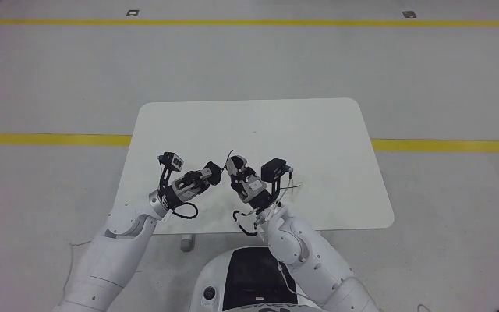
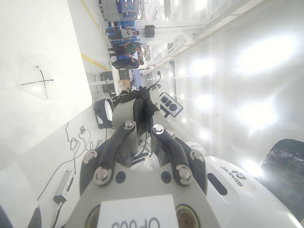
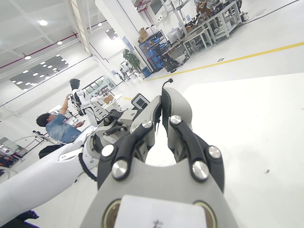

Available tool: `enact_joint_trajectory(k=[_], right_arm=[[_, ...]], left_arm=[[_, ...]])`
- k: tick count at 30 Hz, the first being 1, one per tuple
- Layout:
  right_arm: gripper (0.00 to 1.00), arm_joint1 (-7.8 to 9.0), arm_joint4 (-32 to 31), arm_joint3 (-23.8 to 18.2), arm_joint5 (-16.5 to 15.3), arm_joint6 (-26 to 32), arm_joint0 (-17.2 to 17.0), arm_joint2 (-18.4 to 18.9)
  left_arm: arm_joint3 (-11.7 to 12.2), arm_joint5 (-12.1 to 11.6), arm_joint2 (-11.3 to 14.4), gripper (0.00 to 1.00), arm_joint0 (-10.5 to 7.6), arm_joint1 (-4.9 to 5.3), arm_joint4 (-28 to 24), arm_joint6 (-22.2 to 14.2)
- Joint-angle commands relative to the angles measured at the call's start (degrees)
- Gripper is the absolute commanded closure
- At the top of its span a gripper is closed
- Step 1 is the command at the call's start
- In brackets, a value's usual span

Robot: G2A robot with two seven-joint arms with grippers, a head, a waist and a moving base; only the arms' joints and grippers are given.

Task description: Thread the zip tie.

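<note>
Looking at a thin black zip tie (image 3: 170, 80) pinched between the fingers of the right gripper (image 3: 163, 97), clamped down tight on it with no gap to speak of. Pokes its little head out just past the fingertips and curls a bit, with the rest of the strap running back down between the pads toward the palm. Facing that, tip to tip: the left gripper (image 1: 216, 172), fingers pressed narrow together as well, right up against the right one's tips. Can't tell whether gripping any of the tie or just nosing at it, too much black on black there. Under both grippers, the white table (image 1: 327, 132), nearer its robot-side edge than the far one. Well away from the left gripper, flat on the tabletop, a couple of thin dark strands (image 2: 40, 81) crossed over each other.
</note>
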Motion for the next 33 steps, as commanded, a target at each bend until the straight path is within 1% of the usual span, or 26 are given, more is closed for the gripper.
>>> enact_joint_trajectory(k=[1,4,5,6,10,14,23,24,25,27,29,31,32,33], right_arm=[[1.00,-0.02,0.03,0.06,0.07,-0.04,0.04,-0.05],[1.00,-0.04,0.10,0.02,0.12,-0.41,0.09,-0.01],[0.67,-0.04,0.05,-0.04,0.17,-0.53,0.10,0.05],[0.00,-0.03,-0.07,-0.19,0.25,-0.79,0.06,0.16],[0.00,0.20,-1.63,-1.17,0.11,-1.25,-0.25,0.70],[0.00,0.76,-5.64,-3.09,-1.17,-3.01,-1.04,1.83],[0.00,0.76,-5.64,-3.09,-1.17,-3.01,-1.04,1.83],[0.00,0.85,-7.01,-3.05,-0.96,-2.46,-0.78,1.94],[0.00,1.03,-9.67,-3.30,-0.70,-2.28,-0.44,2.18],[0.00,1.44,-15.76,-3.82,0.47,-4.17,-0.76,2.70],[0.00,1.85,-21.22,-4.20,1.55,-5.63,-0.97,3.34],[0.00,2.30,-27.36,-4.69,3.12,-6.66,-1.26,3.87],[0.00,2.43,-28.74,-4.71,3.32,-7.50,-1.52,3.97],[0.00,2.63,-31.31,-4.85,3.45,-8.52,-1.35,4.19]], left_arm=[[0.00,0.00,0.00,1.00,0.00,0.00,0.00,0.00],[0.00,0.00,0.00,1.00,0.00,0.00,0.00,0.00],[0.00,0.00,0.00,1.00,0.00,0.00,0.00,0.00],[0.00,0.00,0.00,1.00,0.00,0.00,0.00,0.00],[0.00,0.00,0.00,1.00,0.00,0.00,0.00,0.00],[0.00,0.00,0.00,1.00,0.00,0.00,0.00,0.00],[0.07,0.19,0.02,1.00,0.01,-0.02,-0.09,0.34],[0.10,0.86,0.17,1.00,-0.04,-0.07,-0.30,1.24],[0.09,1.49,0.26,1.00,-0.11,-0.09,-0.69,1.62],[0.10,3.57,0.11,1.00,-0.05,-0.13,-4.32,0.91],[0.29,5.75,-0.40,1.00,-0.05,-0.08,-7.74,-0.77],[0.71,9.32,-0.71,1.00,-0.01,-0.04,-12.43,-3.27],[0.95,10.75,-0.97,1.00,-0.14,-0.02,-14.53,-4.50],[1.38,12.81,-1.13,1.00,-0.25,0.01,-16.78,-6.01]])
